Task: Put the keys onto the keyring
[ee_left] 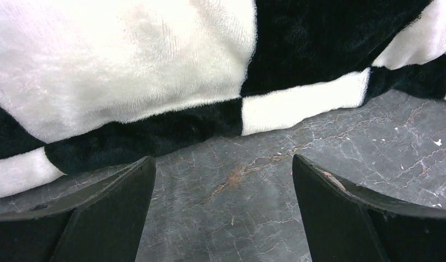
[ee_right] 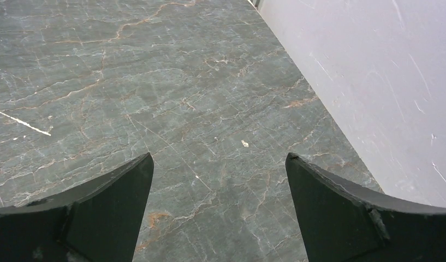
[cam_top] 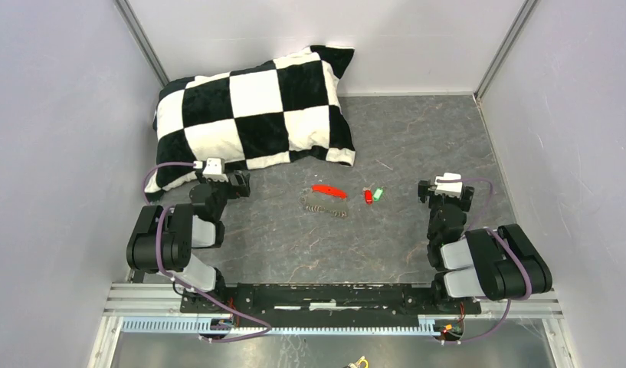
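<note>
**Desk:** How far along are we?

**Me:** By my reading, nothing is done yet. The small red-headed key (cam_top: pixel 368 197) and the small green-headed key (cam_top: pixel 378 193) lie loose on the grey marbled surface (cam_top: pixel 294 253). They sit just beside each other, roughly midway between my two arms. The keyring (cam_top: pixel 329 191), a curved bright red plastic body joined to a thin silvery chain (cam_top: pixel 326 208), lies near them on their left, apart from both.

**Desk:** And your arms?

**Me:** Both sit out at the sides, well apart from the task things. My left end effector (ee_left: pixel 223 164) is released, jaws spread wide with nothing between them. Its camera faces the edge of the black-and-white chequered plush pillow (cam_top: pixel 252 115). My right end effector (ee_right: pixel 219 161) is equally released and empty, over bare surface beside the pale wall (ee_right: pixel 373 82).

**Desk:** So all of it is left?

**Me:** I judge so. Each key has to be picked up and threaded on, one after the other.

**Desk:** How does the keyring look?

**Me:** The chain is bunched in a short wavy line just on the near side of the red body. I can't tell where it opens; it's too small in the overhead view.
</note>
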Robot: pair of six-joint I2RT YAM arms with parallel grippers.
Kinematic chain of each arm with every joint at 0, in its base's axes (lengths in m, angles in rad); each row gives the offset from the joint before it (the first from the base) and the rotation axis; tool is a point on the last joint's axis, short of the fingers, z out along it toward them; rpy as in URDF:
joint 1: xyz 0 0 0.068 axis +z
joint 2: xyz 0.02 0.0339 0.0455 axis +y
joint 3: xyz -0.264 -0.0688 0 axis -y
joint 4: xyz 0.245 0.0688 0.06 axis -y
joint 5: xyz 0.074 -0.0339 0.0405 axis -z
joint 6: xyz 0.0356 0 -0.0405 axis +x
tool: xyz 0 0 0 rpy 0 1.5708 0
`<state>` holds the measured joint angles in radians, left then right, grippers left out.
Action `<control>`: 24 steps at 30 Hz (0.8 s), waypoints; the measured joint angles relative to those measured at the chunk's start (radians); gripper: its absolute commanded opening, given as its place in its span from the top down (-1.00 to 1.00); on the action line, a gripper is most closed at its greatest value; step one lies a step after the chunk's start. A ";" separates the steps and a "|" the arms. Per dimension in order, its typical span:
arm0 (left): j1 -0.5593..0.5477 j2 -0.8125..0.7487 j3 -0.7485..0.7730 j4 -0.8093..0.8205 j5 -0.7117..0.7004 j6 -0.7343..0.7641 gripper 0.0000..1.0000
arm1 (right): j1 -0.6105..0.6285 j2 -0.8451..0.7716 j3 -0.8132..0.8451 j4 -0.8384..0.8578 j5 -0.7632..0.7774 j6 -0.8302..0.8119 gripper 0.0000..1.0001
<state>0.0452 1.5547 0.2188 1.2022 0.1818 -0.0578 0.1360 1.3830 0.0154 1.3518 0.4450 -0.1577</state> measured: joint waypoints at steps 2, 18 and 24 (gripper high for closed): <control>0.000 0.000 0.000 0.000 0.000 0.000 -1.00 | 0.000 0.000 0.000 0.000 0.000 0.000 -0.96; 0.037 -0.142 0.138 -0.367 0.002 0.007 -1.00 | -0.028 -0.329 0.021 -0.303 0.171 0.225 -0.96; 0.044 -0.173 0.579 -0.925 0.016 0.075 -1.00 | -0.058 -0.447 0.175 -0.684 0.090 0.499 -0.96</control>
<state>0.0895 1.3815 0.7982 0.2768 0.1974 0.0170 0.0784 0.9363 0.1905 0.6674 0.5346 0.3412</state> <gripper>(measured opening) 0.997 0.982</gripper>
